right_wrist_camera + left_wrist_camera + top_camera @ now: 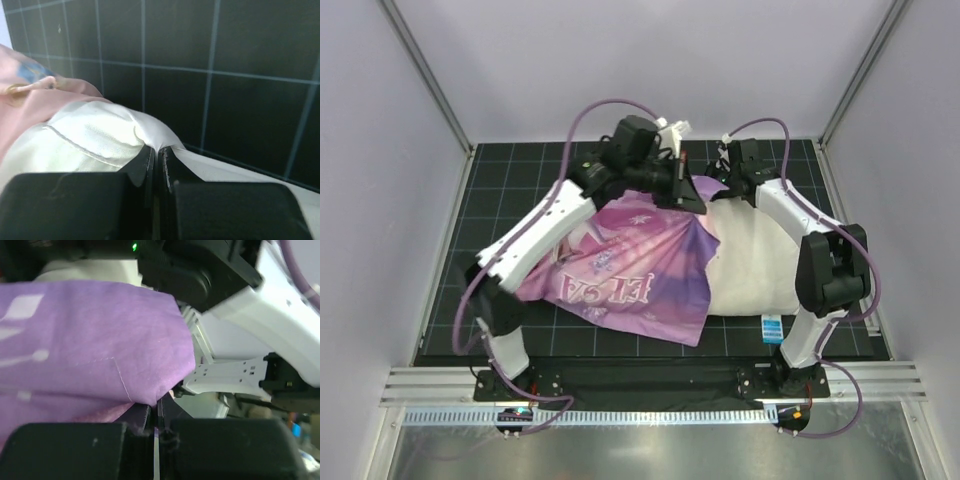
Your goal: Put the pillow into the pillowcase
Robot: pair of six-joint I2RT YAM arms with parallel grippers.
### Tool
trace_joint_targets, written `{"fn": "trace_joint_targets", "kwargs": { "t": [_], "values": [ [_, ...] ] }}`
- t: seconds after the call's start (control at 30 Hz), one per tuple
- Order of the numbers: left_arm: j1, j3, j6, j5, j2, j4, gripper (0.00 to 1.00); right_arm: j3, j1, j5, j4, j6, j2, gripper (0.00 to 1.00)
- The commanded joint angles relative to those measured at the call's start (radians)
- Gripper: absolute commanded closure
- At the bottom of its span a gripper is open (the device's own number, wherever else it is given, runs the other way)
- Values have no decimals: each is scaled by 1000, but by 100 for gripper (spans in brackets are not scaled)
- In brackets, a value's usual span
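On the black gridded bench [510, 180], the plump white stuffed pillow [760, 270] lies at the right, its left end hidden by the thin pink-and-purple printed pillowcase [620, 265], whose purple edge the left jaws pinch, while the right jaws are pressed together on the pillow's far corner.

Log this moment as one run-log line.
left gripper shut on pillowcase fabric | right gripper shut on pillow far edge | pillowcase draped over pillow's left part, right part bare
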Motion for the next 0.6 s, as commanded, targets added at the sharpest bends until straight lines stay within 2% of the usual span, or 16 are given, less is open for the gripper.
{"fn": "trace_joint_targets", "kwargs": {
  "t": [0.0, 0.1, 0.13, 0.2, 0.37, 0.57],
  "values": [
    [-41, 133, -134, 234, 150, 200, 100, 30, 39, -60, 81, 44, -33, 94],
    [-3, 121, -112, 177, 163, 172, 100, 96, 15, 19, -36, -11, -49, 72],
    [31, 62, -88, 113, 144, 162, 100, 101, 4, 58, -56, -20, -86, 53],
    [74, 8, -56, 71, 92, 143, 100, 90, -29, 70, -86, -41, -134, 42],
    [166, -74, 44, -10, 28, 58, 100, -26, -145, 50, -76, -42, -334, 38],
    [171, 23, 130, -71, 8, -62, 100, -201, -152, 44, -62, -60, -509, 39]
  ]
}}
